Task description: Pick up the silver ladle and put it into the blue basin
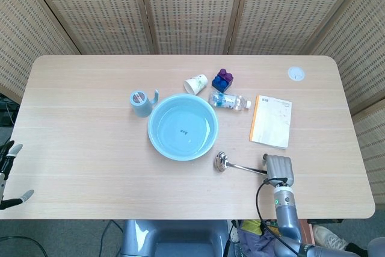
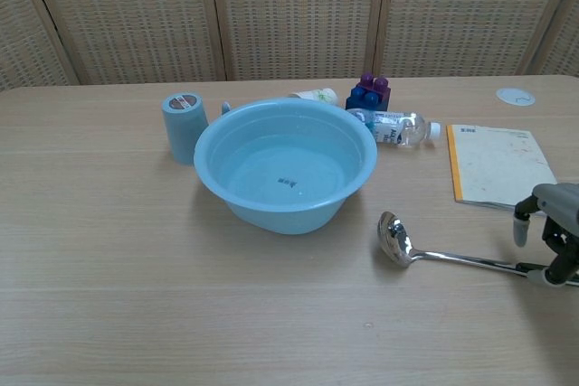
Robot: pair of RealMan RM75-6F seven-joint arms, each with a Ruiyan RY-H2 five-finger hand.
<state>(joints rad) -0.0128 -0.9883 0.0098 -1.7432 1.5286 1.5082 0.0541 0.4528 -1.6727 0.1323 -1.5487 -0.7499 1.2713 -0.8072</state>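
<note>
The silver ladle lies flat on the table, its bowl just right of the blue basin and its handle running right. In the chest view the ladle rests in front and to the right of the basin. My right hand hangs over the handle's far end; in the chest view the right hand has its fingers apart on either side of the handle, low to the table. My left hand hangs off the table's near left corner with fingers spread, holding nothing.
A blue cup stands left of the basin. Behind the basin lie a tipped paper cup, blue and purple blocks and a water bottle. A notebook lies just beyond my right hand; a white disc is at the far right.
</note>
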